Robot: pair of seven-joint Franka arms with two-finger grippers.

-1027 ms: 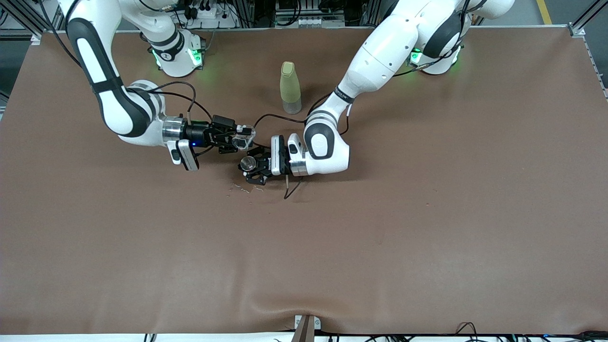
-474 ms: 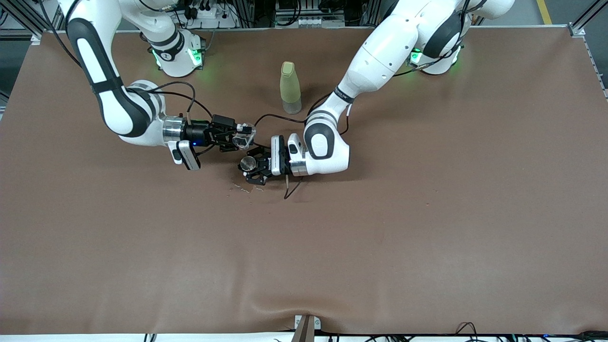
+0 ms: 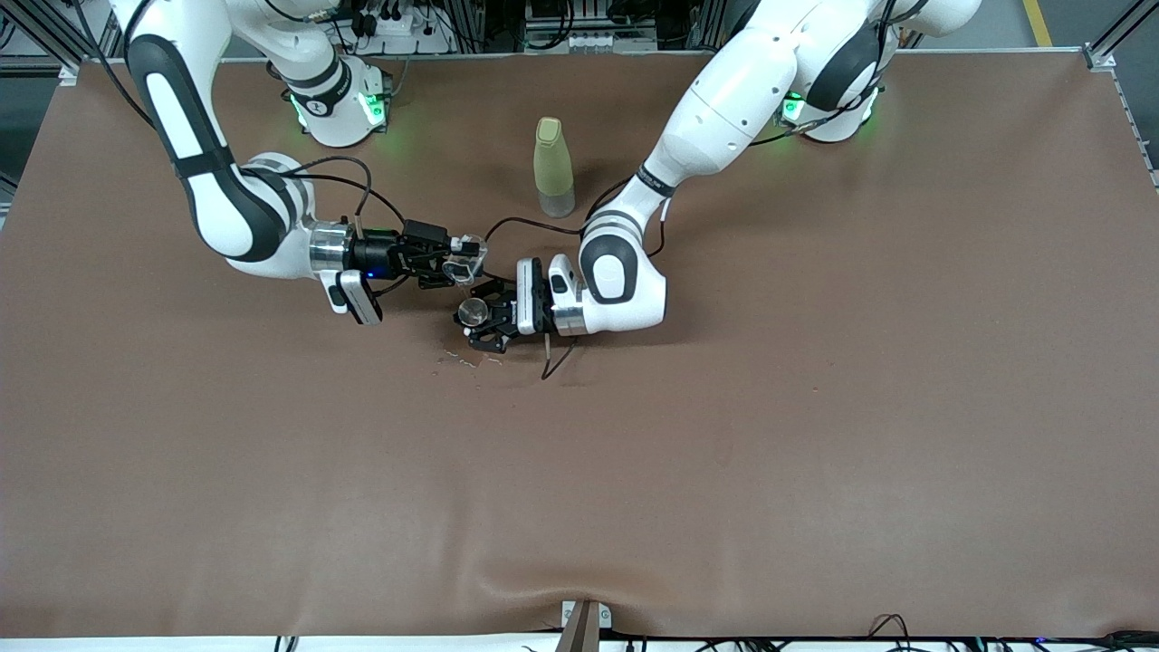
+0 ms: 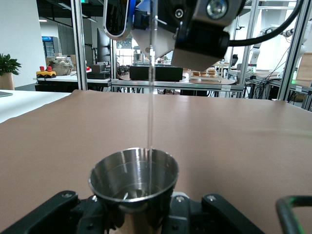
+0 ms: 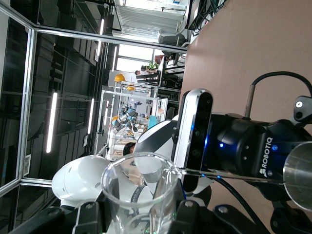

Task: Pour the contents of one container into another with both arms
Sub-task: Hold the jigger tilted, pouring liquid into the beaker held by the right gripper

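The right gripper point(image 3: 450, 263) grasps the tipped glass cup point(image 3: 466, 260) above the jigger point(image 3: 471, 312), so its thin stream point(image 4: 151, 97) lands inside; the left gripper point(image 3: 484, 317) clamps the jigger upright near the yellow-green bottle point(image 3: 553, 167).

Yellow-green bottle point(image 3: 553, 167) upright on brown table point(image 3: 815, 407); small spill spots point(image 3: 464, 361) nearer camera.

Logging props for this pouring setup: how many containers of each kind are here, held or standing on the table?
Clear glass cup, tilted in the right gripper: 1
Metal jigger, in the left gripper: 1
Yellow-green bottle, standing on the table: 1
Total: 3
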